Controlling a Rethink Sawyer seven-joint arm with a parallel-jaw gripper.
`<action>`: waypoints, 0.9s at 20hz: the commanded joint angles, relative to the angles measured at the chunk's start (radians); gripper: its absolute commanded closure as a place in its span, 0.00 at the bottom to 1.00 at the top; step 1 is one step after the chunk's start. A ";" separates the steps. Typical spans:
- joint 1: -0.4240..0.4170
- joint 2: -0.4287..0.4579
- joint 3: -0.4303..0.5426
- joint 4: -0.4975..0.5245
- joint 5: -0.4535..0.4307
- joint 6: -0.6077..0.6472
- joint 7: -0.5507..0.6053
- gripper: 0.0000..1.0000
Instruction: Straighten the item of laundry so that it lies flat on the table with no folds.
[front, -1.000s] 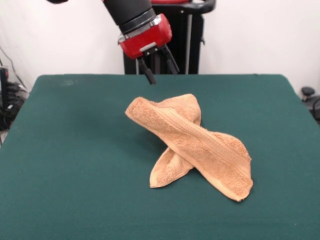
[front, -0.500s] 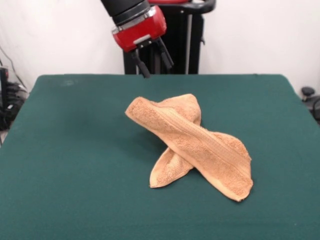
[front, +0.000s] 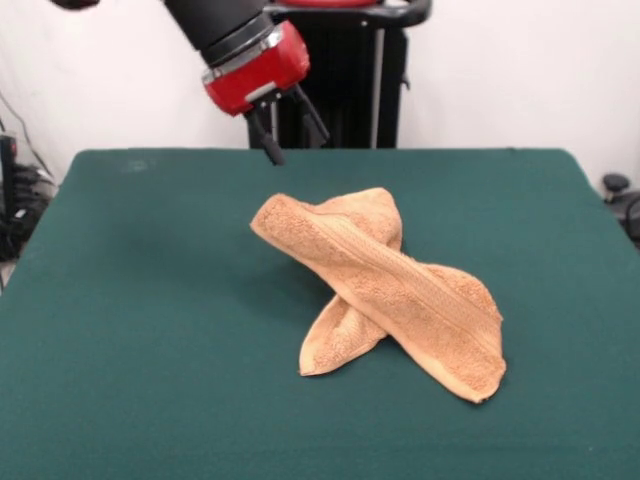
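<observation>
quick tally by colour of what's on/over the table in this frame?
Orange-tan terry-cloth towel, folded over itself: 1
Dark green felt-topped table: 1
Red and black arm's gripper, open, above the table and clear of the towel: 1
Total: 3

The table (front: 120, 300) is cut off at the bottom and sides (the towel (front: 390, 290) hides its own underlying folds).

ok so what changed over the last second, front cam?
The end effector drifted toward the picture's left, staying above the table's far edge. It stayed open and empty, with nothing grasped or released. The towel did not move: still folded over itself in a crossed heap, not flat.
</observation>
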 joint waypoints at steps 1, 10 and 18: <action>-0.031 0.274 0.069 -0.148 -0.079 0.061 -0.205 0.00; -0.083 0.509 0.045 -0.294 -0.195 0.120 -0.289 0.00; -0.062 0.448 0.047 -0.261 -0.209 0.144 -0.145 0.00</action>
